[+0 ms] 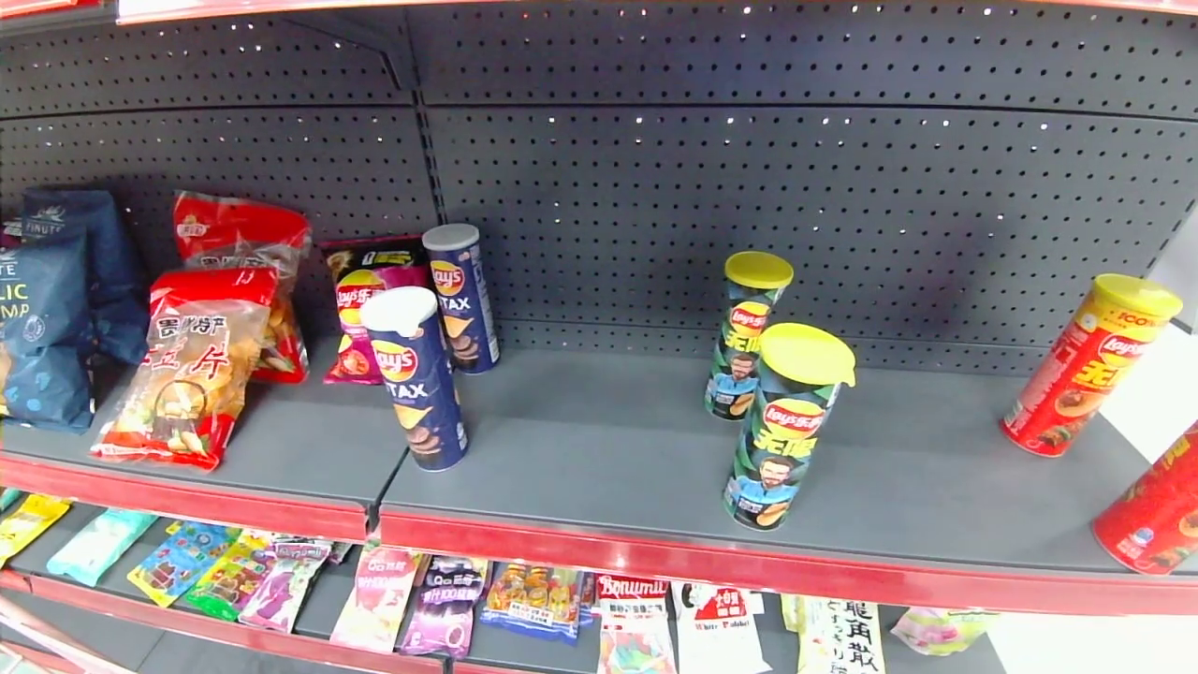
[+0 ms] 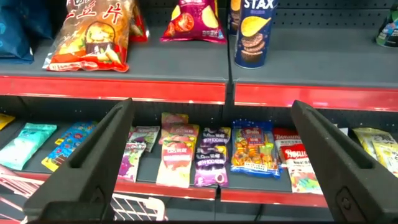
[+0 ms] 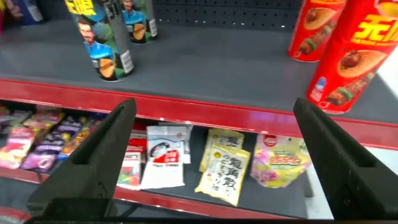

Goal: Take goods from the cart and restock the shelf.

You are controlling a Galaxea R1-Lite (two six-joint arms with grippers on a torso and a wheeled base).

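The upper grey shelf (image 1: 608,449) carries two blue chip cans (image 1: 416,379), two green cans with yellow lids (image 1: 786,431) and two red cans (image 1: 1086,370) at the right. My left gripper (image 2: 211,174) is open and empty. It hangs in front of the red shelf lip, below the front blue can (image 2: 254,34). My right gripper (image 3: 211,168) is also open and empty. It faces the shelf edge between the front green can (image 3: 102,37) and the near red can (image 3: 351,56).
Snack bags fill the shelf's left part: a red bag (image 1: 192,374), a purple chip bag (image 1: 360,300) and dark blue bags (image 1: 47,318). The lower shelf (image 1: 309,608) holds several candy packets. A white wire grid (image 2: 134,208) lies below the left gripper.
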